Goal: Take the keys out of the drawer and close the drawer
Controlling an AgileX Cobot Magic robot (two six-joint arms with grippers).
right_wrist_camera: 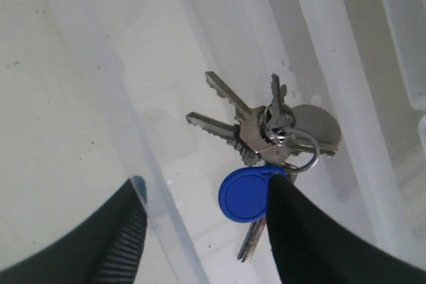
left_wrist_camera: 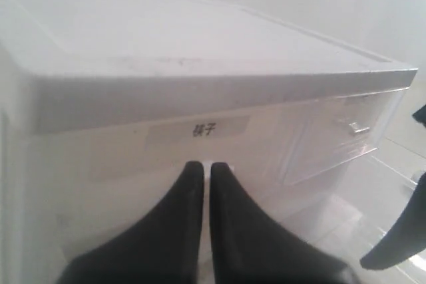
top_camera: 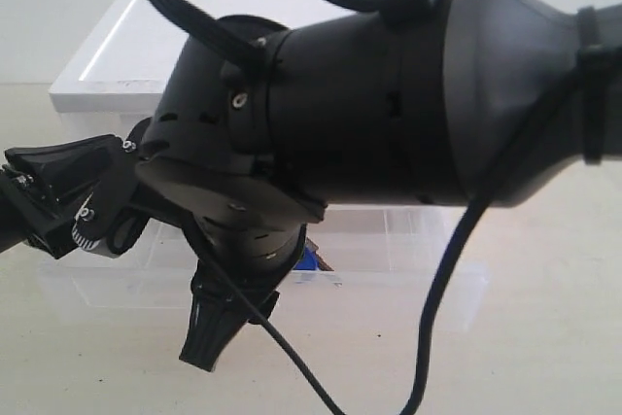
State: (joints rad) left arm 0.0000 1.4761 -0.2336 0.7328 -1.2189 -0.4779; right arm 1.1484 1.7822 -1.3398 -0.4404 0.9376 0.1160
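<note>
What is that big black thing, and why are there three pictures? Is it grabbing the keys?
The big black thing is a robot arm, seen close up by a camera standing nearby. It has two arms, and each carries its own little camera by its fingers, which gives the other two pictures. One looks at the white cabinet; the left fingers there are pressed together and hold nothing. The other looks down into the open clear drawer, where the keys lie with a blue fob. The right fingers are spread apart, one on each side of the drawer's front wall. They are not holding the keys.
</note>
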